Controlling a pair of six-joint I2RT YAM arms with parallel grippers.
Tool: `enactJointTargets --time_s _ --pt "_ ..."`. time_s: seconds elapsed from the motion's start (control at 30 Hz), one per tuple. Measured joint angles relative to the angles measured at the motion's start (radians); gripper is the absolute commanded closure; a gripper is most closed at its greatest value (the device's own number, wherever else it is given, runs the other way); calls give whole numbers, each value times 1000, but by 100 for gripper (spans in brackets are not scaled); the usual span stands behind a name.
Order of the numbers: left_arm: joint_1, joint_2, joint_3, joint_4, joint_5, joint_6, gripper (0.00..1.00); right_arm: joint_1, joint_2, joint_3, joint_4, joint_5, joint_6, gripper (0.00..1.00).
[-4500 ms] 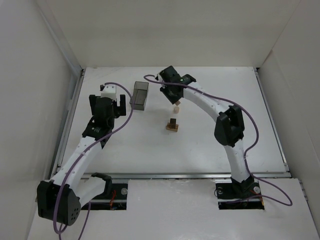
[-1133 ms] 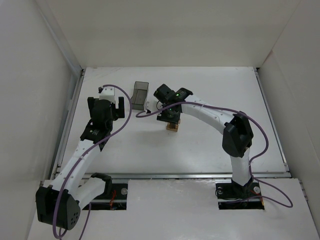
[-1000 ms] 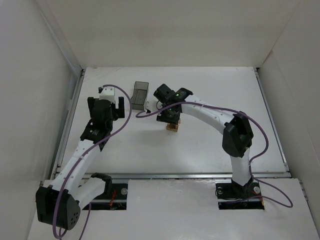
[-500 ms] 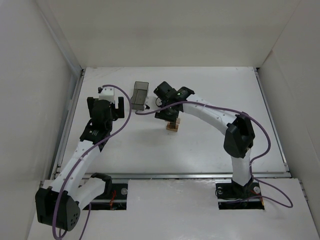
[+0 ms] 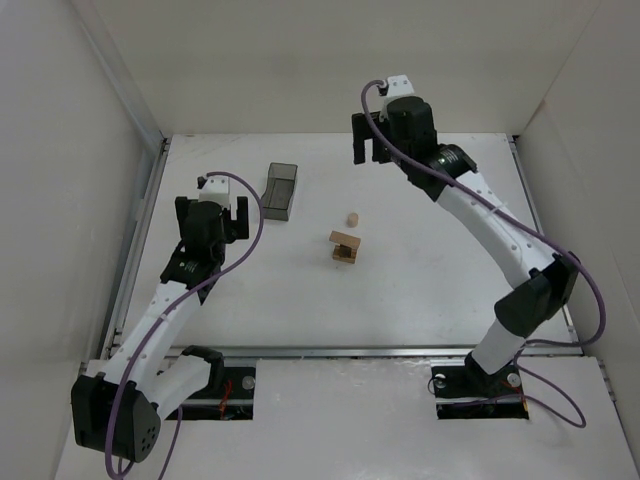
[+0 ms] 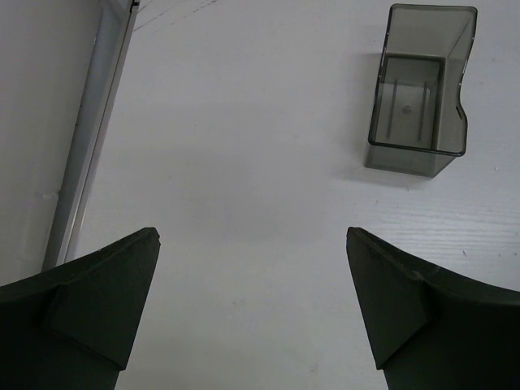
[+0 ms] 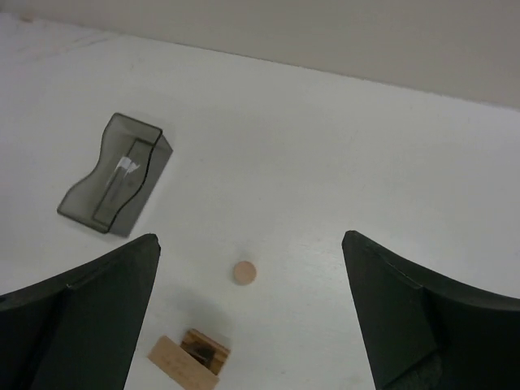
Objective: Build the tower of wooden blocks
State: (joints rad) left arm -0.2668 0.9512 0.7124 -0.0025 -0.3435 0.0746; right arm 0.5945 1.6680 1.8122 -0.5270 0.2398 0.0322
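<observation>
The wood block tower (image 5: 345, 247) is a low stack in the middle of the table, with a light plank across a darker block. The right wrist view shows it as well (image 7: 188, 363). A small round tan piece (image 5: 351, 217) rests on the table just behind the tower, apart from it, also in the right wrist view (image 7: 244, 272). My right gripper (image 5: 368, 148) hangs high over the back of the table, open and empty (image 7: 249, 238). My left gripper (image 5: 212, 212) is open and empty at the left (image 6: 252, 231), over bare table.
A dark translucent grey bin (image 5: 279, 190) lies left of the tower and looks empty in the left wrist view (image 6: 418, 114); the right wrist view shows it too (image 7: 114, 175). White walls enclose the table (image 5: 420, 290) on three sides. A metal rail (image 6: 85, 154) runs along its left edge.
My right gripper was low over the tower and has opened, risen and drawn back to the far side. The round piece now shows beside the tower. The left arm has barely moved.
</observation>
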Motion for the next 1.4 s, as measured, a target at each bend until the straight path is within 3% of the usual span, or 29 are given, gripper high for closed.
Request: enactJointTargets --time_s 0.2,0.4,0.57,0.7,1.03,1.17,1.4 --pt "0 -3 0 -6 0 0 1 -53 162 35 -53 66 326 4" --pt "0 -3 0 -14 0 0 1 -55 450 125 -230 84 460 8" --pt "0 -3 0 -18 1 0 1 -42 595 172 -320 90 496 8" --pt "0 -3 0 -19 2 0 1 -29 605 189 -333 77 505 17" --pt "0 -2 0 -19 3 0 1 -12 668 260 -330 48 506 23" --pt "0 -2 0 -19 3 0 1 -6 707 260 -341 53 506 29" --pt "0 -3 0 -19 3 0 1 -3 721 261 -344 51 503 55"
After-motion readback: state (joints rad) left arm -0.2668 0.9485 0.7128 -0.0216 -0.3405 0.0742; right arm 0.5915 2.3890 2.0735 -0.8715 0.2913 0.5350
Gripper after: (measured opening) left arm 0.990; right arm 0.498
